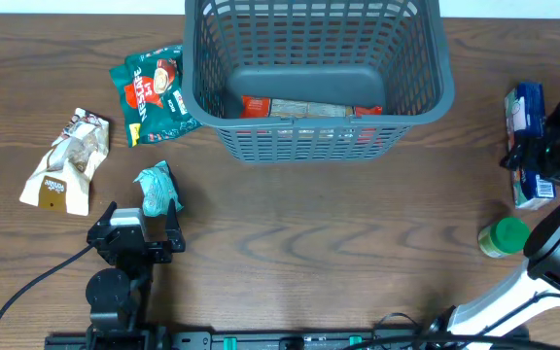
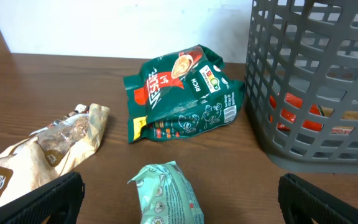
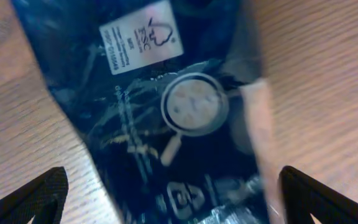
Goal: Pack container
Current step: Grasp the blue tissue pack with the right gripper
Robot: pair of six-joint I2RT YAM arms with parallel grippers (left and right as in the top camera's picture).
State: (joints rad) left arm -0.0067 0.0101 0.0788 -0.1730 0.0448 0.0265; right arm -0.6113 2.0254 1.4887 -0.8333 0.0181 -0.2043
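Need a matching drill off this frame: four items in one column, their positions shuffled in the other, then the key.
Things
1. green packet
2. teal packet
3. dark blue packet
4. red-and-tan pack

Places
A. inside the container
B. under the right gripper, far right
C. just outside the container's left wall
D. just ahead of the left gripper

Pairs: 1-C, 2-D, 3-B, 4-A
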